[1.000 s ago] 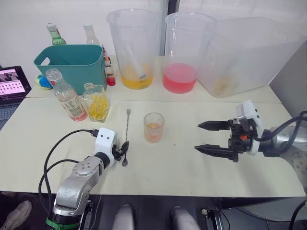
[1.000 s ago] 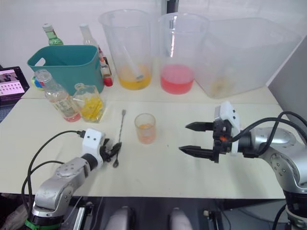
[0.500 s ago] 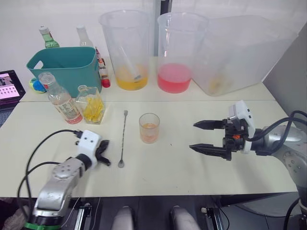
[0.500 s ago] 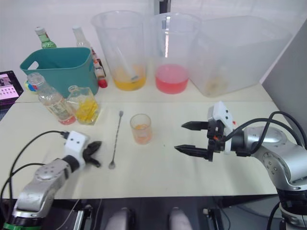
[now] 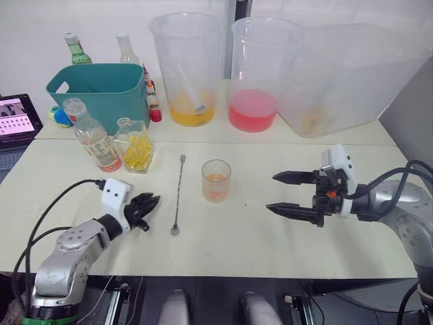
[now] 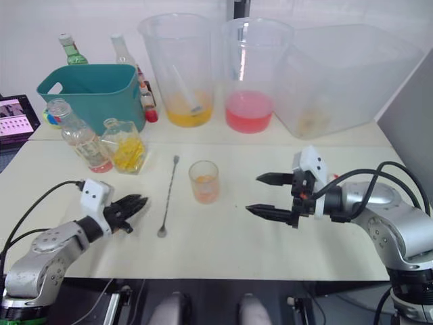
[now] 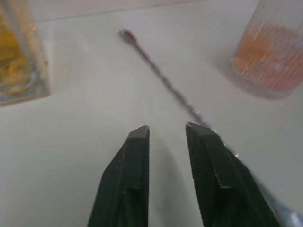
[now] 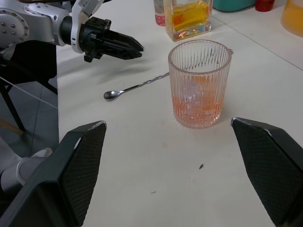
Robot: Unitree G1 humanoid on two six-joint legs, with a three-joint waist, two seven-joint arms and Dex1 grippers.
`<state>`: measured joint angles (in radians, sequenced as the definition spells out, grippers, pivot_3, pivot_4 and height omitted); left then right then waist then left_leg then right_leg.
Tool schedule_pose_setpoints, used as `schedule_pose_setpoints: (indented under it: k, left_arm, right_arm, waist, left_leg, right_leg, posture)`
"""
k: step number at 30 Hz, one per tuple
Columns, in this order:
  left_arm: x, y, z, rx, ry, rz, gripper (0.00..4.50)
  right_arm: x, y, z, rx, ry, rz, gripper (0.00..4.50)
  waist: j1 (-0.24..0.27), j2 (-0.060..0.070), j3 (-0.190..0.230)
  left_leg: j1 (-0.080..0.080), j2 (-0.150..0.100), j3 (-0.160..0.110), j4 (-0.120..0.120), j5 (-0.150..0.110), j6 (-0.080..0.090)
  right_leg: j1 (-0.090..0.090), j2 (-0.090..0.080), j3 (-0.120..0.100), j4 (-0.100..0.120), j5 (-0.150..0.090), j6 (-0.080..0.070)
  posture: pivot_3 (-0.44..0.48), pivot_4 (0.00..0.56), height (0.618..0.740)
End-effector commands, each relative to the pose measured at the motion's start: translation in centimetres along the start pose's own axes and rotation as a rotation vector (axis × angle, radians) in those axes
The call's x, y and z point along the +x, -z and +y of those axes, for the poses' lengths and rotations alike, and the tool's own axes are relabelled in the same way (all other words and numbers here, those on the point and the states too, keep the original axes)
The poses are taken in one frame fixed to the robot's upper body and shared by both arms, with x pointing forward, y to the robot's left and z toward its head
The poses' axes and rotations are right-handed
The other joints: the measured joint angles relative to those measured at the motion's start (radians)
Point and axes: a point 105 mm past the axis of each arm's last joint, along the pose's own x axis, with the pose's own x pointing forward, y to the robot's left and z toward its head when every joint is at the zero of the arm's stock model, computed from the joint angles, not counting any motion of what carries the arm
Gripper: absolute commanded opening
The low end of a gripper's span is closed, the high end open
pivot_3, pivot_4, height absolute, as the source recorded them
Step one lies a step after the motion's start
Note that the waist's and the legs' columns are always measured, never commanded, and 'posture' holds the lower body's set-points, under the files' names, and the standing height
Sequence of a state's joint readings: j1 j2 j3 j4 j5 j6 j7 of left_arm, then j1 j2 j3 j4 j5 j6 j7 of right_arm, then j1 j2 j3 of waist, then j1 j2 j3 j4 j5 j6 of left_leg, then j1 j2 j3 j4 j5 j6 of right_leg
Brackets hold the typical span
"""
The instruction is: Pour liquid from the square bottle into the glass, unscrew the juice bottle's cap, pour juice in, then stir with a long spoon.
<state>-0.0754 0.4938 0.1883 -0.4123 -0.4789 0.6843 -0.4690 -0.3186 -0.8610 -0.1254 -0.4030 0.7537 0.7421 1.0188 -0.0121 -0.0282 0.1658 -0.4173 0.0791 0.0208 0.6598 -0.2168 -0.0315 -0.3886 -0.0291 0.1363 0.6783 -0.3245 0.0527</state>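
A: Glass (image 5: 216,181) mid-table, upright, with a shallow layer of orange-pink liquid. Looks like both pours done, judging by the colour.

B: And the long spoon (image 5: 178,193)?

A: Flat on the table just at nine o'clock of the glass, handle tip toward twelve, bowl toward six. Not touching the glass.

B: Any change there?

A: A second ago, left gripper (image 5: 147,205) right against the bowl end. Now drawn back toward eight o'clock, clear of the spoon, fingers only narrowly parted with nothing between them. Spoon itself lying much as before.

B: So no grasp made, or let go again. Stirring not yet begun; needs a fresh approach to that thin handle, hard to pinch off a flat top.

A: Right gripper (image 5: 284,193) at three o'clock of the glass, spread wide, empty, hovering off the table.

B: Bottles?

A: Square bottle (image 5: 134,145) and juice bottle (image 5: 91,135) side by side at ten o'clock, upright, well apart from both grippers.
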Motion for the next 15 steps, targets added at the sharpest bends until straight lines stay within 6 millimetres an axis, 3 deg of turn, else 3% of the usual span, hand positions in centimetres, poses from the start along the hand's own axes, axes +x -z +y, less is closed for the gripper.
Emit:
schedule_pose_setpoints:
  k: [1,6,12,15]
  left_arm:
    - [1.4,-0.9,-1.0,0.006,-0.09,0.022,2.86]
    - [2.2,0.7,-1.5,0.056,-0.198,0.148,4.48]
    - [2.6,3.1,-2.8,0.034,-0.236,0.267,4.48]
    - [2.6,3.6,-3.1,-0.045,-0.242,0.286,3.69]
  right_arm:
    - [-0.2,-0.8,0.1,-0.055,0.011,-0.023,4.5]
    - [-0.2,-0.8,0.1,-0.054,0.01,-0.022,4.5]
    - [-0.2,-0.8,0.0,-0.065,0.023,-0.015,4.5]
    - [-0.2,-0.7,0.0,-0.069,0.026,-0.013,4.5]
  waist:
    - [0.0,0.0,0.0]
    - [-0.007,0.0,0.0]
    - [-0.001,0.0,0.0]
    - [0.0,0.0,0.0]
  left_leg:
    - [0.0,0.0,-0.001,0.0,0.0,0.0]
    - [-0.001,-0.001,-0.005,0.001,0.0,0.0]
    - [-0.003,-0.003,-0.008,0.001,0.0,0.0]
    - [-0.003,-0.004,-0.009,0.001,0.0,0.0]
  right_leg:
    - [0.0,0.0,0.0,0.0,0.0,0.0]
    - [0.0,0.001,-0.001,0.0,0.0,0.0]
    - [0.0,-0.001,-0.004,0.0,0.0,0.0]
    - [0.001,-0.001,-0.005,0.0,0.0,0.0]
  posture:
    - [0.0,0.15,0.726]
    - [0.0,0.15,0.726]
    - [0.0,0.15,0.726]
    - [0.0,0.15,0.726]
